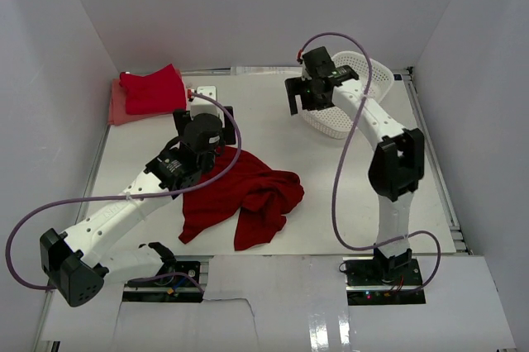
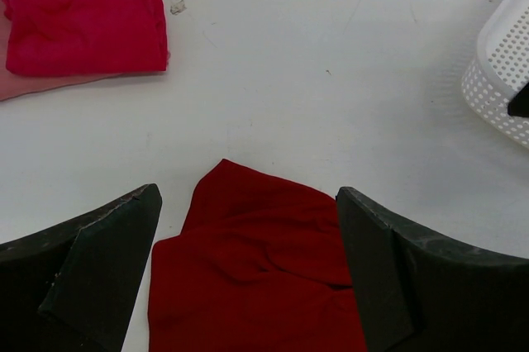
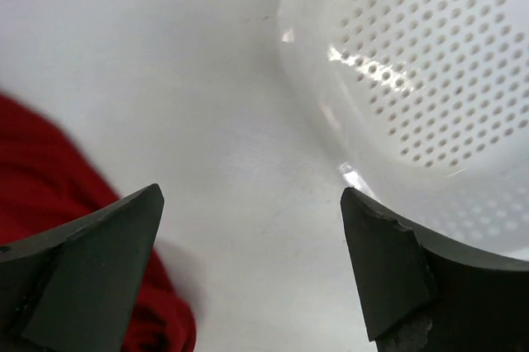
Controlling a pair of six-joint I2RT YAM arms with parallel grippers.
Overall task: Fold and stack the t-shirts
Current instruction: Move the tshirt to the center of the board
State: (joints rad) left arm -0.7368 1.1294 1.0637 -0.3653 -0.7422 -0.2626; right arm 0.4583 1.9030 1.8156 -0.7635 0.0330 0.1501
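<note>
A crumpled dark red t-shirt (image 1: 244, 195) lies on the white table at centre front. It also shows in the left wrist view (image 2: 256, 269) and at the left edge of the right wrist view (image 3: 41, 170). My left gripper (image 1: 202, 133) is open over the shirt's far left corner, with its jaws wide apart high above the cloth (image 2: 248, 195). A folded bright red t-shirt (image 1: 153, 89) lies on a folded pink one (image 1: 117, 108) at the back left. My right gripper (image 1: 318, 88) is open and empty (image 3: 252, 195), beside the basket.
A white perforated basket (image 1: 368, 79) stands at the back right; it also shows in the left wrist view (image 2: 496, 79) and the right wrist view (image 3: 413, 79). White walls close in the table on the left, back and right. Bare table lies between the shirt and the basket.
</note>
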